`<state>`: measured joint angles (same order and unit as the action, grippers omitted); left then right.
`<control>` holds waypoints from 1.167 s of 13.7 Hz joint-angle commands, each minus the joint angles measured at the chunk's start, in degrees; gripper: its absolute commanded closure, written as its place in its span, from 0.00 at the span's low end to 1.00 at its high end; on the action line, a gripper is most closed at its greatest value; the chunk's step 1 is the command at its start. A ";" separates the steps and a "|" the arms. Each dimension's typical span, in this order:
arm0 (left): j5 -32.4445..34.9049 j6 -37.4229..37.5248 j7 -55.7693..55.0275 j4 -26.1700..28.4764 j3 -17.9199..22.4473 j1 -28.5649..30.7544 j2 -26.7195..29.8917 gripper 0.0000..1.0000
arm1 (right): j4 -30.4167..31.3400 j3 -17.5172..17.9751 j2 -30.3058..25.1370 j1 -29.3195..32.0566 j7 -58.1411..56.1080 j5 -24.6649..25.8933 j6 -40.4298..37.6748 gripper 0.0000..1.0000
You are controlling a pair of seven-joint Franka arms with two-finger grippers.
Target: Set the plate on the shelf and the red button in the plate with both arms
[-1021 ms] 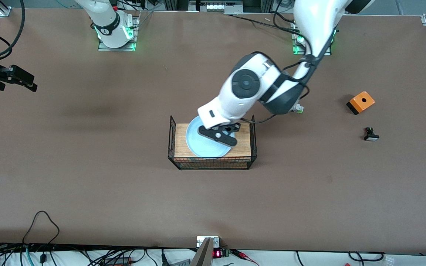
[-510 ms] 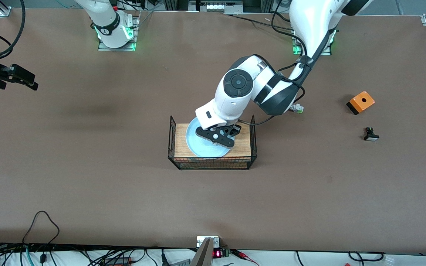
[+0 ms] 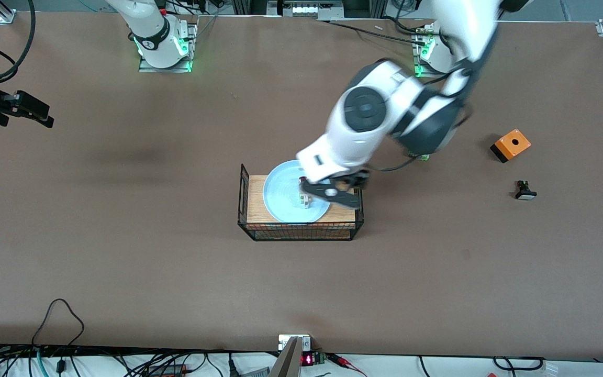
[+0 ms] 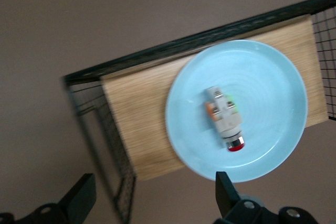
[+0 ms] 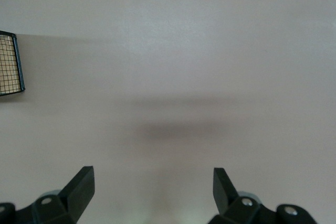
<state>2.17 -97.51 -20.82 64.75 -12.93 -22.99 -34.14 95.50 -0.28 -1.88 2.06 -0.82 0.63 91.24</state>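
The pale blue plate [image 3: 283, 196] lies on the wooden top of the wire basket [image 3: 253, 201] in the middle of the table. The red button [image 3: 304, 196] lies on its side in the plate, free of any gripper. The left wrist view shows the plate [image 4: 262, 77], the button [image 4: 224, 120] with its red cap, and the basket's top [image 4: 142, 119]. My left gripper [image 3: 333, 193] is open and empty, above the plate's edge toward the left arm's end; in its wrist view [image 4: 155, 187] its fingers stand wide apart. My right gripper [image 3: 34, 112] waits open over bare table at the right arm's end, as its wrist view [image 5: 153, 182] shows.
An orange box [image 3: 511, 145] and a small black-bodied button [image 3: 525, 190] lie toward the left arm's end. A small white-green part [image 3: 422, 155] peeks out beside the left arm. A corner of the wire basket [image 5: 10, 66] shows in the right wrist view.
My left gripper was down on the plate; it has lifted and shifted toward the left arm's end. The red button now lies uncovered in the plate. The right arm has not moved.
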 commanded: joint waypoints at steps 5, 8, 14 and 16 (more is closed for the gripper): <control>1.61 14.45 3.06 1.78 0.35 18.58 8.91 0.00 | -0.75 0.01 -0.15 0.31 -0.23 -0.81 -1.15 0.00; 0.12 13.67 14.00 9.56 6.75 21.06 15.21 0.00 | -0.75 0.01 -0.15 0.31 -0.23 -0.72 -1.06 0.00; -0.14 0.56 16.77 33.07 9.68 21.24 34.49 0.00 | -0.75 0.01 -0.15 0.31 -0.85 -0.72 -1.06 0.00; -1.72 1.35 18.44 32.72 9.85 21.41 33.79 0.00 | -0.75 0.01 -0.15 0.31 -0.85 -0.72 -1.06 0.00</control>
<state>1.91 -94.44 -4.82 94.65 -3.63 -1.46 -1.00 95.43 -0.29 -1.88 2.09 -0.83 0.62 91.13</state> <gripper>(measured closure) 0.000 0.000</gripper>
